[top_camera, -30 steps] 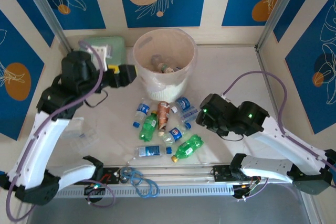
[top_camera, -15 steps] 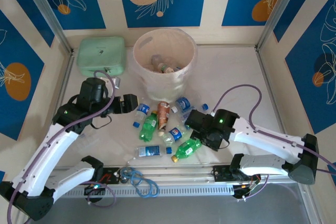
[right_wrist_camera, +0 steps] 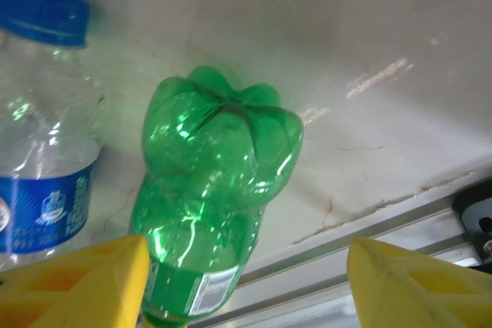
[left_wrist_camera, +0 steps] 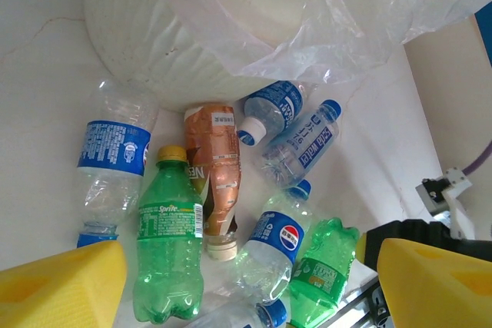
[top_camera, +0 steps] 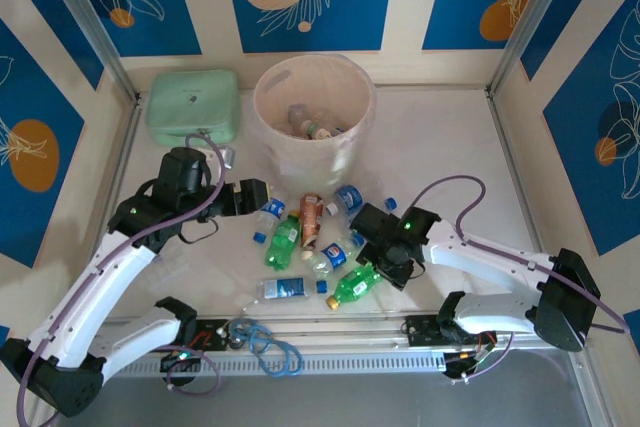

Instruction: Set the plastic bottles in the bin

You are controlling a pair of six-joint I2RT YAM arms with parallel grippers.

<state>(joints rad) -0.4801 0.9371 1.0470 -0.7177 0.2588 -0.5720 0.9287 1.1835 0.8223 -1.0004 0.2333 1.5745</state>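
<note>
**Q:** Largest item first: where is the bin, and what is in it?

**A:** The bin (top_camera: 313, 112) stands upright at the back centre of the table (top_camera: 450, 147). A few bottles already lie in the bottom of it.

**Q:** And the rest of the plastic bottles?

**A:** The plastic bottles (top_camera: 333, 255) lie on their sides in a loose cluster just in front of the bin, between the two arms. Some touch and some overlap. They look empty, so they are probably very light, thin-walled and easy to dent. Being smooth and round, they are likely to roll or squirt out of a pinch.

**Q:** What are the tools doing?

**A:** The left gripper (left_wrist_camera: 246, 286) hangs above the left side of the cluster with its fingers wide apart and nothing in them. The right gripper (right_wrist_camera: 246, 282) is also spread, low over the green bottle (right_wrist_camera: 219, 167) at the near right edge of the pile. Its left finger is just beside the label, and it has not clamped on the bottle.

**Q:** Where should that bottle be taken?

**A:** Across the mid-body at the label band, which is probably stiffer than the lobed base facing the wrist camera. Close gently — a hard squeeze would collapse the wall. Avoid the tapered neck, where the fingers could slide off.
</note>
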